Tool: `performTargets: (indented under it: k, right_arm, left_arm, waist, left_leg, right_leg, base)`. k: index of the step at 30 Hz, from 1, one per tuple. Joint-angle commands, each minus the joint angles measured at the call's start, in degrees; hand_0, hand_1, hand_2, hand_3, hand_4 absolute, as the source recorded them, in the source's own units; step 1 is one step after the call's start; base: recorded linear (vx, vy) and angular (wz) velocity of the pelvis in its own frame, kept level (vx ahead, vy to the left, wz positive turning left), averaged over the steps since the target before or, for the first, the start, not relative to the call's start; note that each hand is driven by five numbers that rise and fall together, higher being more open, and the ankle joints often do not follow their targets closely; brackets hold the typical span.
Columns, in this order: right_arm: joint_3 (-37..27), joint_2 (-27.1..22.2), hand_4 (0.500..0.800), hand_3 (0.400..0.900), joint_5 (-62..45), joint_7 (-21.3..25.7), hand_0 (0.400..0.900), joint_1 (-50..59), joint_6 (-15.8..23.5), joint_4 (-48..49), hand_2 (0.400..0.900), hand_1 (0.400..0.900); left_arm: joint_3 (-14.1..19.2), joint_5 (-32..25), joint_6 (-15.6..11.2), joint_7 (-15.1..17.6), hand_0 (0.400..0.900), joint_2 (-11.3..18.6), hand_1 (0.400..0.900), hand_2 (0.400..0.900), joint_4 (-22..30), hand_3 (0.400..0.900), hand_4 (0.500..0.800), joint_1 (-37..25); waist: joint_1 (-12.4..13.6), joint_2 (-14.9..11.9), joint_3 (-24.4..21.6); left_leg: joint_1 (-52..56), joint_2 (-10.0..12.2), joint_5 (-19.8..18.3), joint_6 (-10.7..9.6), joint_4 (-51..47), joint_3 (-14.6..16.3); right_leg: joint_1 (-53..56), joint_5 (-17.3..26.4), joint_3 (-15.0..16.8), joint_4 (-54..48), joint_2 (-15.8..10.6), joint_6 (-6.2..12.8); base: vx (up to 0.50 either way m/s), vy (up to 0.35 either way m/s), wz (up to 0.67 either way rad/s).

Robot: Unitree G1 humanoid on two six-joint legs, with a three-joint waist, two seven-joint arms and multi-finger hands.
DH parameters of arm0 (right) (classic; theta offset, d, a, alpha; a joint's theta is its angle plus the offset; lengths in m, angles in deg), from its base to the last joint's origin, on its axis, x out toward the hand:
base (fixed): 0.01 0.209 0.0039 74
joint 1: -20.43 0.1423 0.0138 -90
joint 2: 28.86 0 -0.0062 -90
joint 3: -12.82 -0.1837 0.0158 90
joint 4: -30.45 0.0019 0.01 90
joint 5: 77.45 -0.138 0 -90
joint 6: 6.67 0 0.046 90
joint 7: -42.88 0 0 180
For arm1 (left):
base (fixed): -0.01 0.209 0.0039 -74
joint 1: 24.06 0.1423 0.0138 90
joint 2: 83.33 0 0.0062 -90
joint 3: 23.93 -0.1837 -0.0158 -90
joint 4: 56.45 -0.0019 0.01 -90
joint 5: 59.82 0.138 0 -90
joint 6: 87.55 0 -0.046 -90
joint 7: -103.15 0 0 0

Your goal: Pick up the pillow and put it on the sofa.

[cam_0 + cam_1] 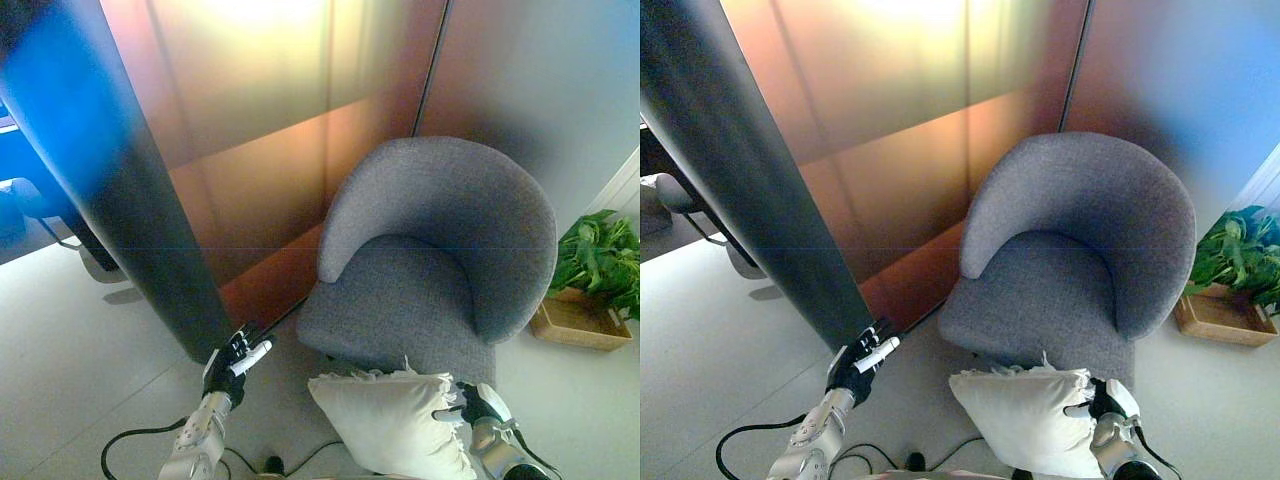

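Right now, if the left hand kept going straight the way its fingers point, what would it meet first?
Most likely the brown wall panel. The left hand points up and slightly right, fingers fairly straight, past the pillar's right side, toward the panel's foot. Depth is unclear; it could slip past to the brown wall panel behind.

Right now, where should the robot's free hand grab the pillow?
Probably its bare left edge, coming in from the left. The right hand already grips the right edge, and the left hand hangs apart on that side. The pillow looks soft, so fingers can pinch it.
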Motion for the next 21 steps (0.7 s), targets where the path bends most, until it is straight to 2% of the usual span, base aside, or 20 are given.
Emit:
performTargets:
  k: [1, 6, 21]
  right_arm:
    - [-0.5, -2.2, 0.8, 0.9, 2.6, 3.2, 0.9, 7.0, 0.6, -0.5, 0.9, 0.9]
    - [-0.5, -2.1, 0.8, 0.9, 2.8, 3.0, 0.9, 6.8, 0.5, -0.5, 0.9, 0.9]
    - [-1.1, -2.4, 0.8, 0.9, 0.8, 1.8, 0.9, 7.2, 0.9, -3.3, 0.9, 0.9]
  left_arm:
    - [1.3, 1.1, -5.5, -1.1, 0.9, 1.2, 0.9, 0.9, 1.0, 0.9, 0.8, -6.8]
    - [1.8, -1.0, -6.0, -3.1, 0.9, 1.0, 0.9, 0.9, 1.4, 0.9, 0.8, -6.7]
    - [1.9, 0.3, -4.3, -2.7, 0.9, 1.9, 0.9, 0.9, 1.1, 0.9, 0.8, -6.1]
  waist:
    - [0.7, -1.3, 0.3]
    - [0.7, -1.3, 0.3]
    - [1.1, -1.2, 0.7]
  left_leg:
    - [2.6, 3.3, -2.4, -0.9, 0.2, 0.4]
    - [2.6, 3.4, -2.5, -0.9, 0.2, 0.4]
    - [2.5, 3.4, -2.5, -0.8, 0.2, 0.1]
  right_leg:
    - [1.5, 0.0, 0.9, 0.9, -7.1, 6.87]
    - [1.4, 0.1, 0.9, 0.8, -7.0, 6.84]
    - [1.2, 0.0, 1.0, 1.0, -7.3, 6.87]
  base:
    - [0.0, 0.0, 0.0]
    - [0.0, 0.0, 0.0]
    - [0.0, -0.001, 0.0]
